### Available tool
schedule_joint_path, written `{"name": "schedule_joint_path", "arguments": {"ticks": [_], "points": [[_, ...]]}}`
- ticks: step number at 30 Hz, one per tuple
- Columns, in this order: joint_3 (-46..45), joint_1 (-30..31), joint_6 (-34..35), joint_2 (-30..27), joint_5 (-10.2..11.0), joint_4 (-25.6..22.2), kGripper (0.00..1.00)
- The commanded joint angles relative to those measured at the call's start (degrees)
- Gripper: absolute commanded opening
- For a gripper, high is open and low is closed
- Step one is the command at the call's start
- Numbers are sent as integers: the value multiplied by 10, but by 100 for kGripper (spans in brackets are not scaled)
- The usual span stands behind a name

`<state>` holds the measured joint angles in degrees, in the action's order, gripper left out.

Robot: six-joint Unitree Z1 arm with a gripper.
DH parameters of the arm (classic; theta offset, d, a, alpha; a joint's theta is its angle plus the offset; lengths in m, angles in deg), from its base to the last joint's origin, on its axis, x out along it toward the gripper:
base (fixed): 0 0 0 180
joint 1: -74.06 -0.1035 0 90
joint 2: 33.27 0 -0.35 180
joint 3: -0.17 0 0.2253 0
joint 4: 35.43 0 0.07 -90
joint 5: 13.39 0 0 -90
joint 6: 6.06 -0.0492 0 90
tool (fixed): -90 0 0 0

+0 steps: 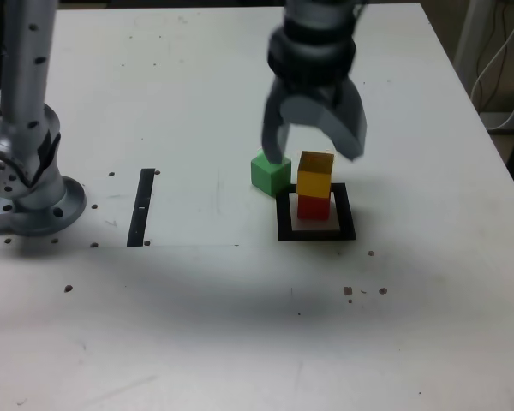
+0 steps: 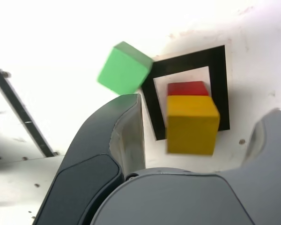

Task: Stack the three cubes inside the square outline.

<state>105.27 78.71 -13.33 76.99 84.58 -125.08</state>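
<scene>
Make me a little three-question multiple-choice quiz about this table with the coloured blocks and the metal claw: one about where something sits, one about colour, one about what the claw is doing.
1. Where is the small matte green cube?
A. On top of the stack
B. On the white table, just outside a corner of the thick black square outline
C. Between the claw's fingers

2. Which colour tops the two-block stack?
A. Yellow
B. Red
C. Green

3. How is the grey gripper?
A. Shut on the yellow block
B. Shut on the green block
C. Open, holding nothing

Answers:
1. B: both views show it resting on the table beside the outline's corner.
2. A: the small yellow cube sits on the small red cube inside the outline.
3. C: its jaws stand wide apart above the stack, with gaps on both sides of the yellow cube in the wrist view.
</scene>
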Motion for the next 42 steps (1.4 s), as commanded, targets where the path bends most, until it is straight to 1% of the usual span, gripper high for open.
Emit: {"name": "schedule_joint_path", "arguments": {"ticks": [1,4,7,11,13,15,18,20,26,28,34,42], "points": [[1,-1,-8,-34,16,-20,99],[0,-6,-32,-71,32,-43,99],[-3,-18,-76,-106,44,-67,99],[-28,-45,-129,-138,44,-83,99],[-46,-60,-157,-149,44,-82,99],[-61,-70,-184,-154,50,-78,99],[-85,-77,-212,-155,64,-61,99],[-108,-78,-223,-154,70,-39,100],[-176,-53,-242,-153,73,43,100],[-189,-46,-248,-151,74,61,100],[-224,-42,-274,-132,65,103,100],[-233,-42,-278,-92,53,134,99]]}}
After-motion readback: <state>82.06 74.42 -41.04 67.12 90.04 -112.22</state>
